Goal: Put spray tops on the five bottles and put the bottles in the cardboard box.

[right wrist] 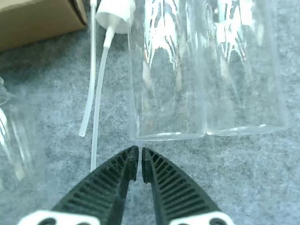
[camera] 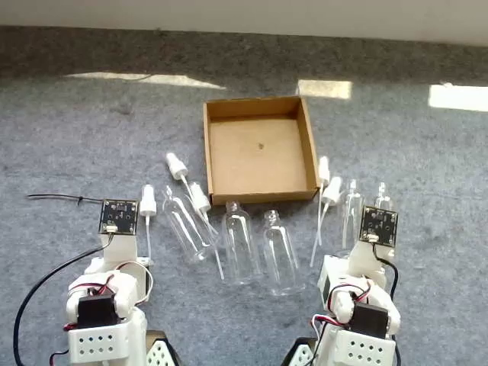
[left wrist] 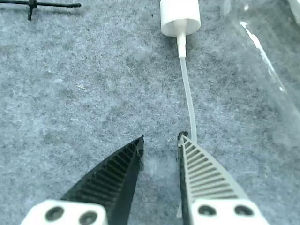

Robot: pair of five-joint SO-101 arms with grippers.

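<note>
The empty cardboard box (camera: 263, 197) sits at upper centre of the high view, with five bare clear bottles (camera: 239, 244) lying in the band below it, so I judge the capping has yet to begin. The left gripper (left wrist: 161, 140), fingers slightly parted and empty, hovers by a spray top (left wrist: 180, 18) at centre left; the right gripper (right wrist: 139, 152), fingers all but closed, holds nothing. The next move likely calls for pinching that top

box: shallow brown cardboard box (camera: 260, 197), mid grey felt bench (camera: 76, 152), farthest back
bottles: three clear plastic bottles (camera: 240, 244) lying right in front of it, two more (camera: 351, 210) off its right corner
tops: three white plastic spray tops (camera: 177, 164) left of the box, two (camera: 332, 191) just right of it
</note>
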